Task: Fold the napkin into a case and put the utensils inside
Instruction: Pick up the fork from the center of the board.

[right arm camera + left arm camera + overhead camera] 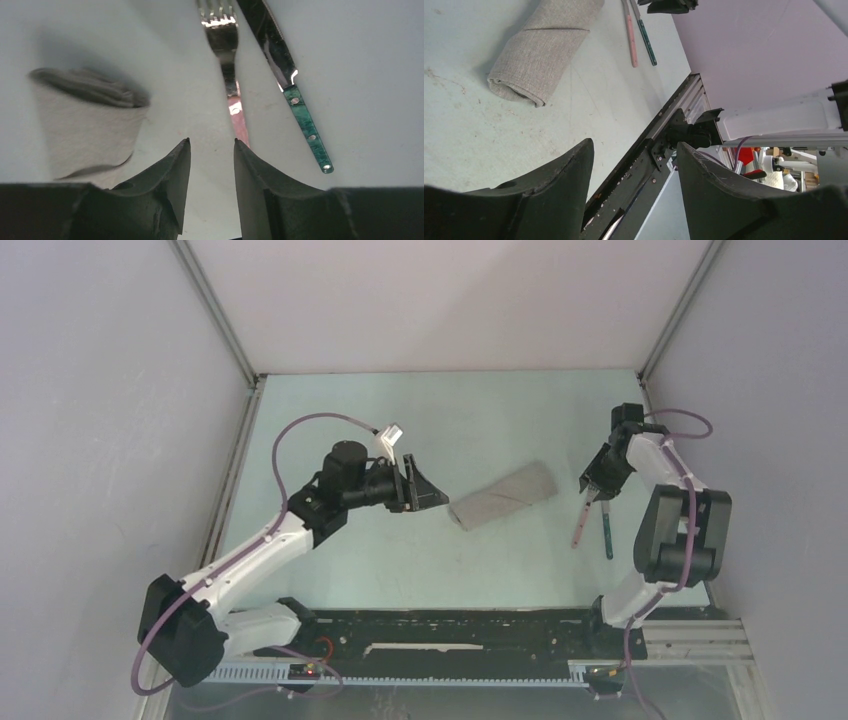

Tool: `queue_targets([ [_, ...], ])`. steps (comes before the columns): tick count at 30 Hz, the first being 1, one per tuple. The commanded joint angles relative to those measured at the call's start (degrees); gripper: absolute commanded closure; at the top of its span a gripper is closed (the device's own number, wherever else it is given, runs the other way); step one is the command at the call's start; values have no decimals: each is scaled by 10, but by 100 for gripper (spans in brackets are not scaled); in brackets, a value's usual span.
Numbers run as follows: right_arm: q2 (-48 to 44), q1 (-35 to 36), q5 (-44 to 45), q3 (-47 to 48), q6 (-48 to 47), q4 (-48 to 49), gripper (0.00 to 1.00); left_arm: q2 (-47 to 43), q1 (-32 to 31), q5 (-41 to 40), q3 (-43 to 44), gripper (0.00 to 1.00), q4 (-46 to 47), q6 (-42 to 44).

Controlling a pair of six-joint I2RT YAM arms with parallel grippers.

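Observation:
The napkin lies folded as a narrow taupe-grey case [503, 497] [541, 50] [87, 125] in the middle of the table, one end gaping. Right of it lie the utensils: a fork with a pale pink handle [579, 523] [232, 75] [630, 35] and a knife with a dark teal handle [607, 535] [305, 125] [645, 37]. My right gripper [597, 485] [211, 141] hovers over the fork's neck, open with a narrow gap and nothing between its fingers. Just left of the case's open end my left gripper [425, 490] [634, 145] hangs wide open and empty.
Pale walls close the table in on three sides. A black rail [450, 625] [644, 165] with both arm bases runs along the near edge. The utensils lie close to the right wall [760, 440].

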Motion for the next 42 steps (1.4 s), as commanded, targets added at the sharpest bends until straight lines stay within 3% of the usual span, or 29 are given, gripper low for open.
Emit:
queue_targets([
  [1, 35, 7, 60, 15, 2, -15, 54, -17, -3, 15, 8, 33, -19, 30],
  [15, 141, 26, 113, 27, -28, 12, 57, 7, -4, 18, 27, 31, -23, 37],
  [21, 167, 34, 115, 26, -21, 14, 75, 26, -5, 15, 39, 29, -23, 34],
  [24, 166, 35, 116, 26, -16, 17, 92, 41, -8, 9, 54, 29, -23, 34],
  [26, 151, 38, 113, 25, -13, 21, 100, 55, -11, 5, 65, 28, -19, 37],
  [30, 73, 43, 96, 15, -2, 21, 100, 115, -26, 6, 90, 28, 31, 35],
  [35, -42, 68, 40, -12, 26, 27, 100, 237, -65, 17, 181, 26, 86, 37],
  [42, -135, 168, -23, -27, 131, 55, 100, 398, -96, 42, 325, 23, 94, 45],
])
